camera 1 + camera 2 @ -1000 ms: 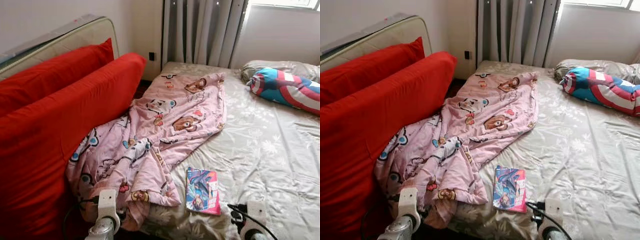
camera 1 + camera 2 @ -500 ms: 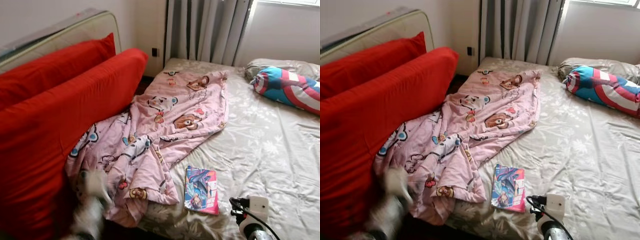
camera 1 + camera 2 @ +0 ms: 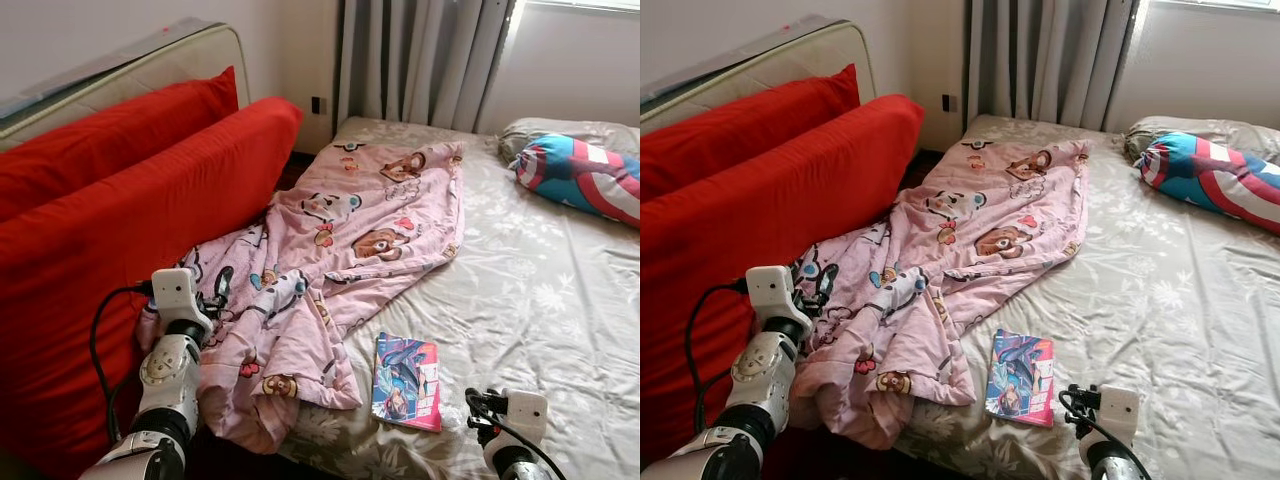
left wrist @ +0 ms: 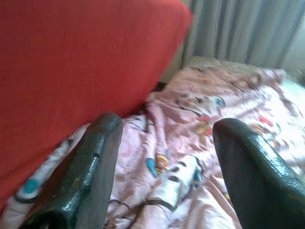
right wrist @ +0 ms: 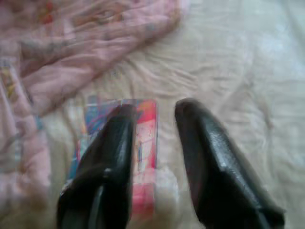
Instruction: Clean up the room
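A pink cartoon-print blanket lies crumpled across the left side of the bed, its near end hanging over the edge. A colourful book lies flat on the sheet just right of the blanket's near end. My left gripper is raised beside the red cushion, open, its fingers spread wide just above the blanket's left edge. My right gripper is low at the bed's near edge, open with nothing between its fingers, pointing at the book.
Two big red cushions lean against an upright mattress on the left. A shield-print pillow and a grey pillow lie at the far right. Grey curtains hang behind the bed.
My left arm has risen from the bottom edge to the blanket's left side by the red cushion. The right arm has barely moved. The camera shifted slightly.
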Motion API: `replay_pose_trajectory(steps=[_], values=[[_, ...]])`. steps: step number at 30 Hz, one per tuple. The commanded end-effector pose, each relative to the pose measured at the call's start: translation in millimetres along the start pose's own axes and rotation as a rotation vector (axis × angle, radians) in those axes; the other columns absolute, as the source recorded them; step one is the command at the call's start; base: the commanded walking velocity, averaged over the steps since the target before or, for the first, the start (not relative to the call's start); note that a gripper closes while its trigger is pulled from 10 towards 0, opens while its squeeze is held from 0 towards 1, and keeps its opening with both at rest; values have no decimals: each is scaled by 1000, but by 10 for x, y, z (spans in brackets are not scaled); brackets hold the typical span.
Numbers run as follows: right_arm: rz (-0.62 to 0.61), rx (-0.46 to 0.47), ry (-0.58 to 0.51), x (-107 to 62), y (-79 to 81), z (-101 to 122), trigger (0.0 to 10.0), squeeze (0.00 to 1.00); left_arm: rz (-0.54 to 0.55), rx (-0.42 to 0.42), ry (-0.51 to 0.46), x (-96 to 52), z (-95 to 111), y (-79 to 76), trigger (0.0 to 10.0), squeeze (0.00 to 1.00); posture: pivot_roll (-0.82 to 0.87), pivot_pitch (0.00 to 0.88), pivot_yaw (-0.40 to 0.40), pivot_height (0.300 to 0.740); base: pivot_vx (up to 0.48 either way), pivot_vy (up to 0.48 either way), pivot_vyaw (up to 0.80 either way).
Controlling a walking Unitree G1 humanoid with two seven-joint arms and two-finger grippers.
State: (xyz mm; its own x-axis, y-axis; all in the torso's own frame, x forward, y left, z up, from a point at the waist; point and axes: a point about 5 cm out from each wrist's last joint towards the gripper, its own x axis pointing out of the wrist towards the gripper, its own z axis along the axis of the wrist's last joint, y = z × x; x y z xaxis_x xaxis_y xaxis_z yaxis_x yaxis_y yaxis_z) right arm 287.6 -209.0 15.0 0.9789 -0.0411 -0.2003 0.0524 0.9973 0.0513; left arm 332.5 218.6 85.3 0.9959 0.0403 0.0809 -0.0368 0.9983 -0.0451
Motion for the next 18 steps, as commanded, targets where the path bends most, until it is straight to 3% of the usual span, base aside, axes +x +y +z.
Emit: replay_pose_trajectory(steps=[1,5,8,14,18], values=[[66,-106,-328,381,146,944,10000,0,-21,-16,21,-24,-54,-48,10000,0,31,0,-19,740,0,0,0],[161,-140,-383,418,322,1083,10000,0,-48,-5,40,-61,-102,-50,10000,0,32,0,-23,740,0,0,0],[165,-140,-402,437,361,1140,10000,0,-54,3,38,-76,-109,-46,10000,0,40,0,-32,740,0,0,0],[90,-94,-389,447,317,1137,10000,0,-39,-11,16,-40,-59,-47,10000,0,29,0,-18,740,0,0,0],[6,-70,-341,414,200,1007,10000,0,-56,-10,3,-5,-22,-85,10000,0,29,0,-16,740,0,0,0]])
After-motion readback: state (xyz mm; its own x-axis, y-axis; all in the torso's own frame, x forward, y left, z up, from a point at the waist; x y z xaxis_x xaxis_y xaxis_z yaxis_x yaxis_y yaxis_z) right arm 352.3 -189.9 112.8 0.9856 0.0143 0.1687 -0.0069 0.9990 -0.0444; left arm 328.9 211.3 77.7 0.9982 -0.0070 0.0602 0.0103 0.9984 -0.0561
